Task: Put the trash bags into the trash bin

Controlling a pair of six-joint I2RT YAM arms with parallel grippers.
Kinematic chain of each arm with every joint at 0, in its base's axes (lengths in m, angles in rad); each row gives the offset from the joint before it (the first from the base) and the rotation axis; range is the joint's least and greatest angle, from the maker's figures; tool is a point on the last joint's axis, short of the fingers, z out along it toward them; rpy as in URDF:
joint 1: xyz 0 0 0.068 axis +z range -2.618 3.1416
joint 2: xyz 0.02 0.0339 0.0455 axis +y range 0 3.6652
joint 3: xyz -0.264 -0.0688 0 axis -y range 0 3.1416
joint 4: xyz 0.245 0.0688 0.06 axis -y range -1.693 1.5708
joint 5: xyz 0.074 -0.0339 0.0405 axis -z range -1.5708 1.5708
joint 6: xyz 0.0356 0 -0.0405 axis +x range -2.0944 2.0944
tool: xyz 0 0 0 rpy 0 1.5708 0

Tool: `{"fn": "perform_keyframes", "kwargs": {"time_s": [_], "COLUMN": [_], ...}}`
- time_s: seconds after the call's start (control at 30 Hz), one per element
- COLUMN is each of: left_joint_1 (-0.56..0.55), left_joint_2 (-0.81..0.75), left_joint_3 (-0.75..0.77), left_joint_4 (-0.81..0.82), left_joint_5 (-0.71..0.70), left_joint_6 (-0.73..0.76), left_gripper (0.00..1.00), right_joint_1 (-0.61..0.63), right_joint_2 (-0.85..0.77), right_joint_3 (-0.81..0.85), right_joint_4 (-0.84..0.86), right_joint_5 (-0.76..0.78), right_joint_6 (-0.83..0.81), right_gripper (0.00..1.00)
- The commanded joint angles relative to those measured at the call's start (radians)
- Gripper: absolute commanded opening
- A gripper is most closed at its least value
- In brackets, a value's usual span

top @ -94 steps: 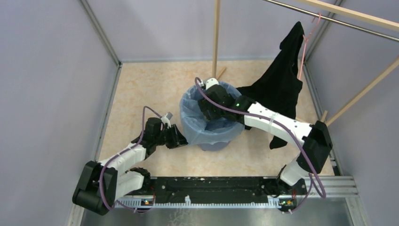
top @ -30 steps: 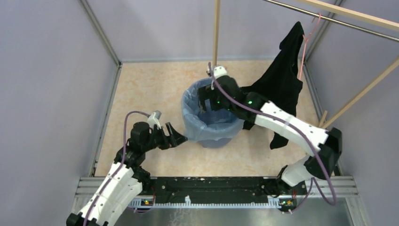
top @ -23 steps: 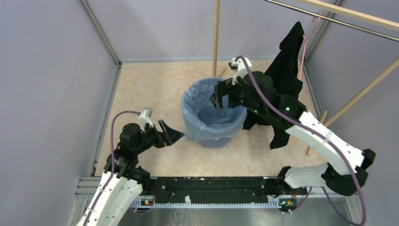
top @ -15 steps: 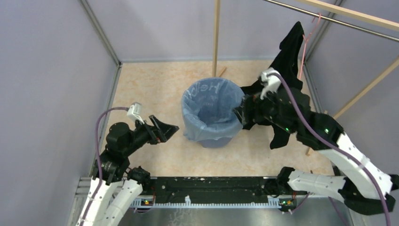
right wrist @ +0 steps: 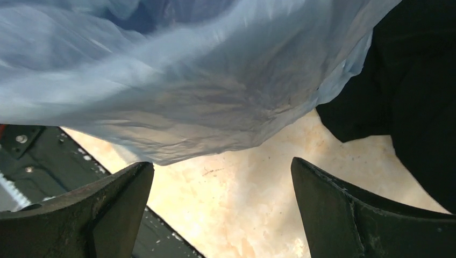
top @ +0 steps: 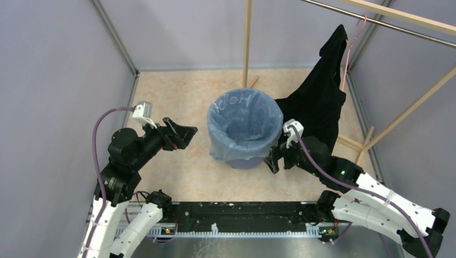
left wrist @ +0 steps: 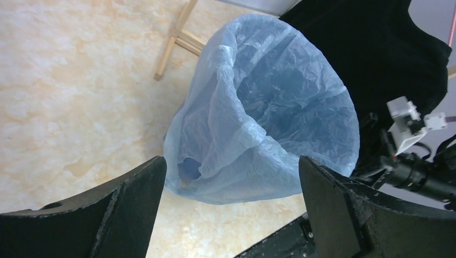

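The light-blue trash bag sits inside the trash bin at the centre of the top view. Its mouth is spread wide and its edge is folded down over the rim, so only the bin's darker blue base shows beneath the plastic.

A second ago the right arm was reaching over the bin's mouth and the left one was at the bag's left edge; both have since pulled away. The left gripper now hangs at centre left, apart from the bag, its fingers spread wide with nothing between them. The right gripper has swung down to the lower right of the bin, close beside the draped plastic. Its fingers are equally released and empty.

The bag has kept its place after being let go, so the task looks essentially finished. In the left wrist view the near side hangs in loose folds that could slip. The black garment on its pink hanger brushes the bin's right side above the worktop
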Motion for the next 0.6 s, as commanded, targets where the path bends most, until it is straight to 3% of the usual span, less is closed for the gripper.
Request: {"fn": "perform_keyframes", "kwargs": {"time_s": [0.0, 0.1, 0.33, 0.57], "left_joint_1": [-0.002, -0.002, -0.001, -0.002], "left_joint_2": [-0.038, -0.063, -0.13, -0.146], "left_joint_3": [0.003, -0.014, -0.061, -0.121], "left_joint_4": [0.038, 0.038, 0.097, 0.205], "left_joint_5": [-0.059, -0.099, -0.212, -0.218], "left_joint_6": [0.078, 0.135, 0.215, 0.283], "left_gripper": [0.99, 0.99, 0.99, 0.99], "right_joint_1": [0.003, 0.003, 0.003, 0.004], "right_joint_2": [-0.026, 0.017, 0.307, 0.676], "right_joint_3": [-0.145, -0.23, -0.322, -0.216], "right_joint_4": [0.366, 0.561, 0.98, 1.332], "right_joint_5": [0.036, 0.058, 0.089, 0.061], "right_joint_6": [-0.025, -0.053, -0.114, -0.162], "right_gripper": [0.99, 0.99, 0.99, 0.99]}}
